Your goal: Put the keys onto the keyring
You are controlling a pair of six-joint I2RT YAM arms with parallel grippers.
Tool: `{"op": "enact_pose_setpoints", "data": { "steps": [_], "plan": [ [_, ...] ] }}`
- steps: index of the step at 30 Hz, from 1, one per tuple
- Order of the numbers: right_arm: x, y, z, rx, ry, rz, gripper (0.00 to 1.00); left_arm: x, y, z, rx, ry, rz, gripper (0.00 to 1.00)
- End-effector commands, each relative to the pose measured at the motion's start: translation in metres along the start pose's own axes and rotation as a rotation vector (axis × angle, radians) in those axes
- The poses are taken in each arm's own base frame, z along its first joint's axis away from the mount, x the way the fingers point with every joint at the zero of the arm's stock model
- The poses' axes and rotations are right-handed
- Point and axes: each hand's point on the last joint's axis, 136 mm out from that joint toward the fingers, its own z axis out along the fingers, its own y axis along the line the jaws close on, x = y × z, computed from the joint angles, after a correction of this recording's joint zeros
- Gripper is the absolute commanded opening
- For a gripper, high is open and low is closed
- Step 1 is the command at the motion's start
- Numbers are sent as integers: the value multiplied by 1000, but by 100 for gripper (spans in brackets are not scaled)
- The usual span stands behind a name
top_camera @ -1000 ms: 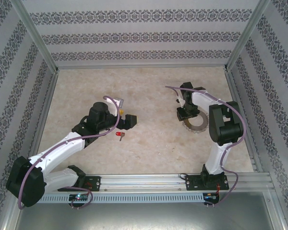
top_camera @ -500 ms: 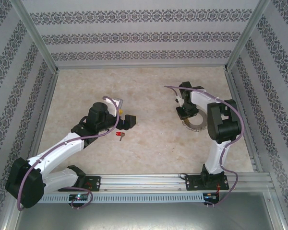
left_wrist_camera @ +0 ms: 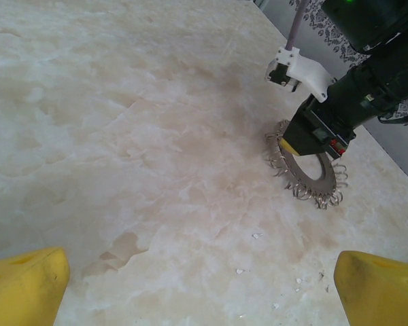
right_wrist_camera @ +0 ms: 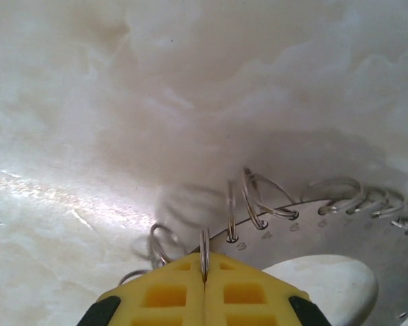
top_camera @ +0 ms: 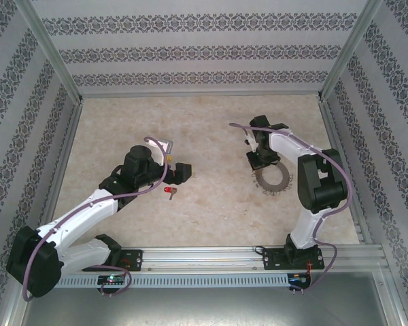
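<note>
Table [top_camera: 211,129]: pale marbled top, patterned walls [top_camera: 190,51] on three sides.

Left arm [top_camera: 88,210]: reaches from the near left corner toward table centre. Left gripper [top_camera: 183,173] is high over the surface with its jaws spread wide. In its wrist view the two yellow fingertips [left_wrist_camera: 24,285] sit at opposite edges of the frame with nothing between them.

Right arm [top_camera: 313,197]: rises from the near right and bends back down onto the right half of the table. Right gripper [top_camera: 262,161] is at the far left rim of the keyring [top_camera: 272,180]. In its wrist view the yellow pads [right_wrist_camera: 163,295] are pressed together, pinching one small wire loop on the ring's edge.

Keyring: flat grey disc with small loops all round its rim, lying on the table right of centre. Left wrist view shows it [left_wrist_camera: 313,178] partly under the right gripper [left_wrist_camera: 313,132].

Key [top_camera: 170,193]: red head, tiny silver blade, flat on the table just near of the left gripper, well apart from the keyring. Untouched.
</note>
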Motion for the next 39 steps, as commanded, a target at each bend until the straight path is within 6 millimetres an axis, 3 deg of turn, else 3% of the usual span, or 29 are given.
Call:
{"op": "enact_pose_setpoints", "data": {
  "steps": [1,6,12,18,23,30,35,39],
  "plan": [
    [-2,14,-17,-47,-52,-21,0,-6,-7,-6,4,-12,32,100],
    [-17,55,-65,-117,-252,-165,0,-8,-11,-10,21,-18,44,100],
    [-21,111,-133,-272,-551,-367,0,-21,-27,-19,88,-51,69,100],
    [-9,161,-177,-448,-762,-556,0,-37,-50,-41,171,-110,131,89],
    [13,198,-206,-594,-930,-722,0,-47,-67,-65,208,-151,207,75],
    [42,220,-235,-694,-1064,-879,0,-45,-86,-80,250,-128,326,59],
    [60,234,-259,-744,-1112,-971,0,-31,-111,-88,345,-119,474,46],
    [72,242,-272,-775,-1145,-1034,0,-20,-132,-96,429,-148,584,47]
  ]
}}
